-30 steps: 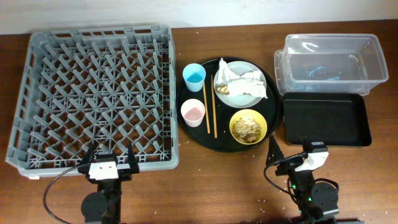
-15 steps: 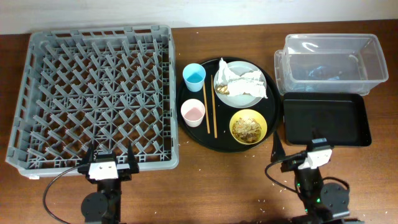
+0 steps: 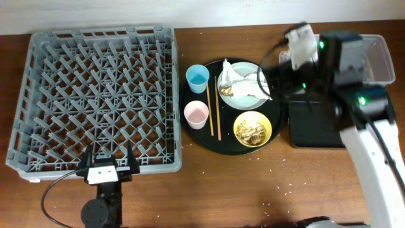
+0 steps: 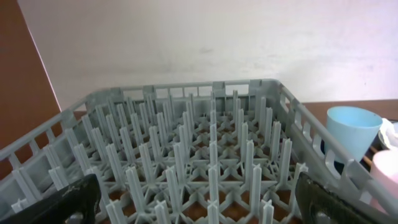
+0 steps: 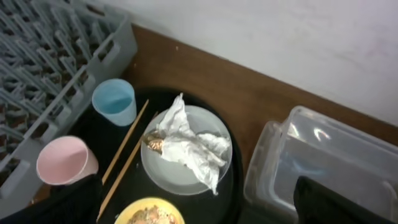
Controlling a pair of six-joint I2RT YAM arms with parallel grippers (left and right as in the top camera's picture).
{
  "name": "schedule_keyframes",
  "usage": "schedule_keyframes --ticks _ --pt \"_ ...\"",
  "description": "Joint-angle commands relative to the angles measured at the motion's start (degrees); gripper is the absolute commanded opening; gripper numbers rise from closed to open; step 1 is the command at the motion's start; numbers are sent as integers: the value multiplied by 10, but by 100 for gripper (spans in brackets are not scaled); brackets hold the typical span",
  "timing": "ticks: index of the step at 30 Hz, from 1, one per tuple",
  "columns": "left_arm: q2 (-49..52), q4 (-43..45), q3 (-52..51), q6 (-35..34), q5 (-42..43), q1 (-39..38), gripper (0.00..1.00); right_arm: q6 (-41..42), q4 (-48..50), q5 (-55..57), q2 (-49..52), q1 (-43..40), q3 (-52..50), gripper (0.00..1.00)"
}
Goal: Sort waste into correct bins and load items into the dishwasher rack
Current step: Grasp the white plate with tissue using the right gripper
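Observation:
The grey dishwasher rack fills the left and holds nothing. On the round black tray stand a light-blue cup, a pink cup, wooden chopsticks, a pale plate with crumpled white napkins and a brown-gold scrap, and a yellow bowl of beige food bits. My right gripper hangs open and empty high above the plate's right edge; its view shows the napkins. My left gripper rests open and empty at the rack's near edge.
The clear tub stands at the far right, partly hidden by my right arm, and shows in the right wrist view. The shallow black rectangular tray lies just in front of it. Small crumbs dot the wooden table near the front.
My right arm has risen from the table's near edge and swung far back, over the plate and the tub. My left arm has not moved.

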Motion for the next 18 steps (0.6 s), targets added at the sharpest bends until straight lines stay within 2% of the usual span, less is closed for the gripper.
schedule_keyframes --ticks 1,8,11,18 --pt "-3 28 0 9 6 3 99 -4 17 -7 50 3 36 99" --pt "41 -60 97 9 17 3 99 -42 36 -13 133 4 36 100" --pt "66 -68 103 9 17 3 99 -97 38 -42 194 4 36 96" --pt "66 -138 103 9 17 3 99 -110 70 -43 309 13 36 95"
